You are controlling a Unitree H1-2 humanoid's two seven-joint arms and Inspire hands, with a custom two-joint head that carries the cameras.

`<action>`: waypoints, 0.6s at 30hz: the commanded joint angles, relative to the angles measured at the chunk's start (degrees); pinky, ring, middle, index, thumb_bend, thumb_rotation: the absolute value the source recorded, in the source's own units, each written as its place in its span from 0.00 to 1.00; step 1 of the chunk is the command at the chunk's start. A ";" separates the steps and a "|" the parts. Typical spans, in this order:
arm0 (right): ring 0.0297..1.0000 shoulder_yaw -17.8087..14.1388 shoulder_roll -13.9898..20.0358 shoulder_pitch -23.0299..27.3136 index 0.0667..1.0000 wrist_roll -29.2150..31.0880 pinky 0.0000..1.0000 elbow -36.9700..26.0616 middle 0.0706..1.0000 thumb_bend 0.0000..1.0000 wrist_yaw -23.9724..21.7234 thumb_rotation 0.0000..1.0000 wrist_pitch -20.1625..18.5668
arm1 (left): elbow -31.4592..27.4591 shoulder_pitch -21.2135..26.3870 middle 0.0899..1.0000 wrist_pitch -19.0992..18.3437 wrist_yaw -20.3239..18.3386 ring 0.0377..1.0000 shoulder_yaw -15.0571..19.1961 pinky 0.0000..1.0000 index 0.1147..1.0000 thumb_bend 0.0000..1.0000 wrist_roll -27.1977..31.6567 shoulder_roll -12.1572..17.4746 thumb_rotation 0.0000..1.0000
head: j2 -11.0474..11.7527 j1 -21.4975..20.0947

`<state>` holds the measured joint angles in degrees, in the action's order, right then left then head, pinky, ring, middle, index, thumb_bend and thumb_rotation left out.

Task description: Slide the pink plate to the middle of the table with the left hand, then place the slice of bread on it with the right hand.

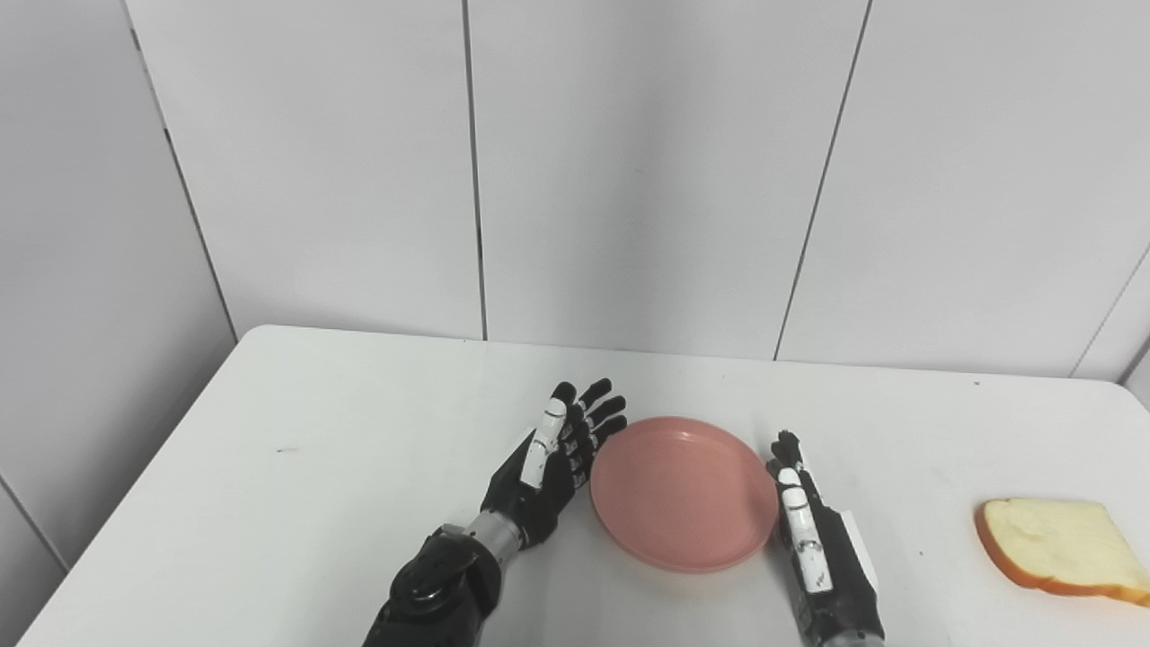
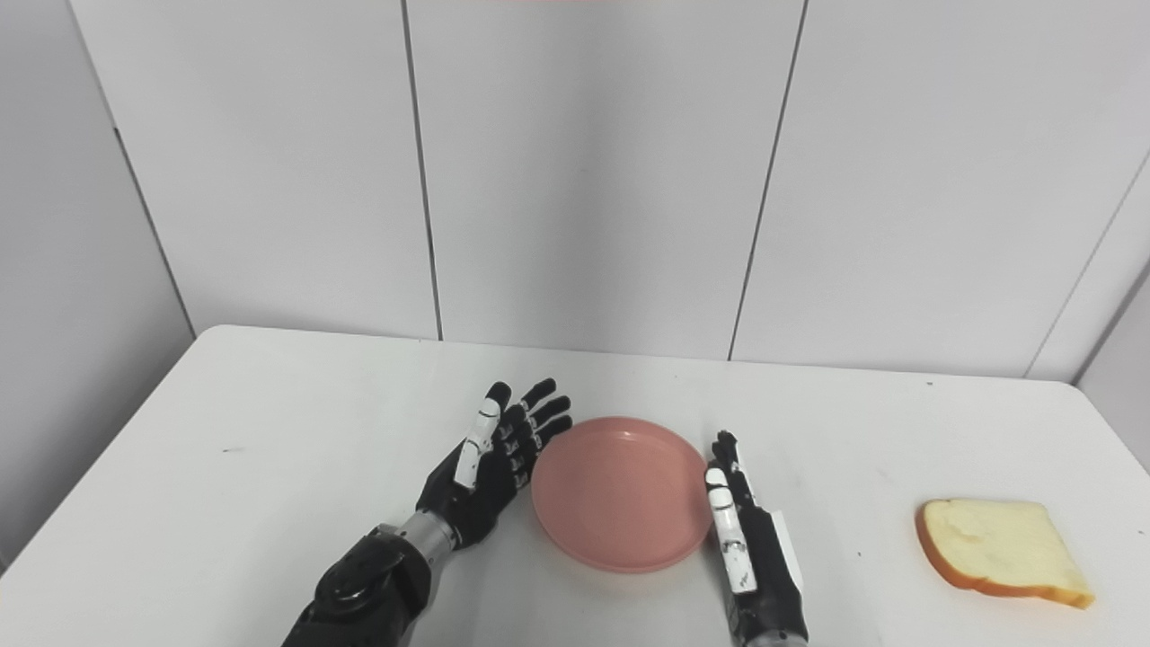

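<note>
Left hand (image 1: 552, 458) is standing edge-on with fingers spread and holding nothing, palm just beside or maybe touching the left rim of the pink plate (image 1: 683, 492), which is sitting about mid-table. Right hand (image 1: 813, 539) is standing edge-on just beside the plate's right rim, fingers straight and close together, empty. Slice of bread (image 1: 1060, 548) is lying well apart to its right, long axis left-right, so the right hand is the nearer one and likely needs to be reaching rightward.
</note>
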<state>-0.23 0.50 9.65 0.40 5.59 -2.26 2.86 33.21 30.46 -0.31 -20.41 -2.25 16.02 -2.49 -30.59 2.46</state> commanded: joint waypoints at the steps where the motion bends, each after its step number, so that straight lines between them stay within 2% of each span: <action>1: 0.99 -0.04 -1.01 -2.50 1.00 0.17 1.00 2.34 1.00 0.18 0.80 1.00 2.17 | 0.59 -0.91 0.96 -2.27 0.00 0.96 -0.20 1.00 0.95 0.71 -0.79 0.30 1.00 | -0.14 -0.23; 3: 1.00 -0.31 -0.99 -2.53 1.00 0.50 1.00 2.00 1.00 0.16 0.94 1.00 2.20 | 0.54 -0.99 0.95 -2.23 0.17 0.95 -0.04 1.00 0.94 0.71 -0.79 0.33 1.00 | -0.26 -0.50; 7: 1.00 -0.95 -0.41 -2.43 1.00 0.66 1.00 1.84 1.00 0.20 1.18 1.00 2.94 | 0.06 -1.15 0.96 -2.26 -0.24 0.96 0.09 1.00 0.95 0.71 -0.58 0.69 1.00 | -0.73 -1.71; 11: 1.00 -2.50 -0.54 -1.73 1.00 0.47 1.00 1.04 1.00 0.18 2.97 1.00 2.39 | 0.70 -0.82 0.95 -1.94 -0.29 0.96 0.51 0.99 0.94 0.69 -0.53 0.98 1.00 | -0.82 -3.29; 16: 1.00 -3.81 0.40 -0.84 1.00 1.47 1.00 0.02 1.00 0.22 3.33 1.00 3.76 | 0.91 -0.81 0.95 -1.30 -1.27 0.97 0.79 0.99 0.93 0.69 -0.18 1.50 1.00 | -0.84 -6.35; 18: 1.00 -4.04 0.79 -0.51 1.00 0.78 1.00 -2.14 1.00 0.23 3.95 1.00 2.94 | 0.71 -0.88 0.95 -1.58 -1.14 0.96 0.99 0.98 0.92 0.69 -0.20 1.72 1.00 | -0.85 -7.68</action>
<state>-3.44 0.35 10.06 1.69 4.46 1.07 3.56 33.12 30.28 -0.36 -21.76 -1.66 16.30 -1.83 -31.38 -5.26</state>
